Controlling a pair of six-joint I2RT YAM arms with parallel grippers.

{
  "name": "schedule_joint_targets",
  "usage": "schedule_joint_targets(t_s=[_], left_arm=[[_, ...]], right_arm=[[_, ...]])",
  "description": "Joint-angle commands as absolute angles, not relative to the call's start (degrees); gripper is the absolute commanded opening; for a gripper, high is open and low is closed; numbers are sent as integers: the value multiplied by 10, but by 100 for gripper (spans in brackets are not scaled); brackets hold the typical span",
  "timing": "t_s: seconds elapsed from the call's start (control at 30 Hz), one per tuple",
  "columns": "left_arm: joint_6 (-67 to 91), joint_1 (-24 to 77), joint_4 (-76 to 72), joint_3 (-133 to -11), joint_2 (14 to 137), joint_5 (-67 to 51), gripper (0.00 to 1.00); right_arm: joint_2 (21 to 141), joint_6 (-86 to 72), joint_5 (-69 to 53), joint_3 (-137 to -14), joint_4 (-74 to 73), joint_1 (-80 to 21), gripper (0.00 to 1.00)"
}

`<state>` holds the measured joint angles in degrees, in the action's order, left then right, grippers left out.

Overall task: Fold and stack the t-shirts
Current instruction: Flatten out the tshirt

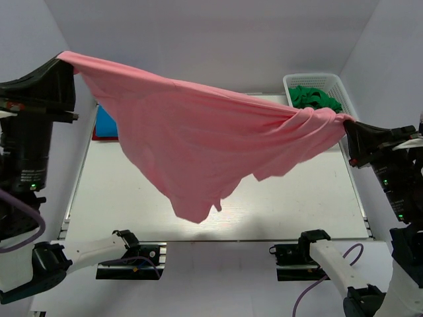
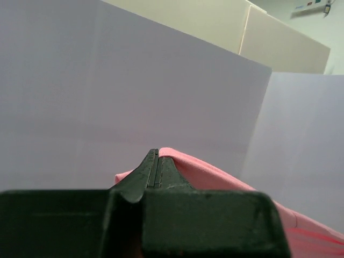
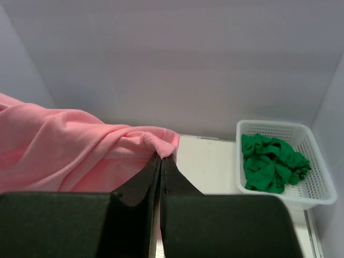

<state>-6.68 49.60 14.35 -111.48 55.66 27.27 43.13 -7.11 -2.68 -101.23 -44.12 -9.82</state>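
Top external: pink t-shirt [image 1: 198,132] spans between left hand [image 1: 61,58] and right hand [image 1: 346,123], both pinching its edges.

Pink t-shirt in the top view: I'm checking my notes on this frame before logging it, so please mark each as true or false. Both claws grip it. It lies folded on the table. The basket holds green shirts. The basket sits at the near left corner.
1. The left claw and right claw are each shut on the pink t-shirt. True.
2. The pink t-shirt lies folded on the table. False: it hangs unfolded in the air, stretched between the two claws.
3. The basket holds green t-shirts. True.
4. The basket sits at the table's near left corner. False: it sits at the far right corner.
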Motion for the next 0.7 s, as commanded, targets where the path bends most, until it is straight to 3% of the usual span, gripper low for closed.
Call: schedule_joint_targets(t_s=[0.0, 0.13, 0.4, 0.53, 0.57, 0.6, 0.63, 0.67], left_arm=[[-58, 489, 155, -1135, 563, 271, 0], [-76, 489, 119, -1078, 590, 339, 0], [-144, 467, -31, -899, 751, 580, 0], [9, 395, 64, -866, 894, 534, 0], [31, 378, 73, -861, 921, 526, 0], [66, 346, 85, -866, 950, 518, 0], [74, 331, 90, -872, 982, 511, 7], [86, 317, 125, -913, 1053, 496, 39]], right_arm=[[444, -63, -26, -1013, -459, -94, 0], [446, -76, -29, -980, -435, -96, 0], [530, -136, -45, -745, -322, -94, 0], [628, -134, -79, -653, -235, -94, 0], [649, -133, -75, -642, -223, -93, 2], [723, -130, -61, -638, -198, -94, 14], [749, -110, -54, -648, -196, -94, 18], [776, -103, -14, -671, -197, -94, 25]])
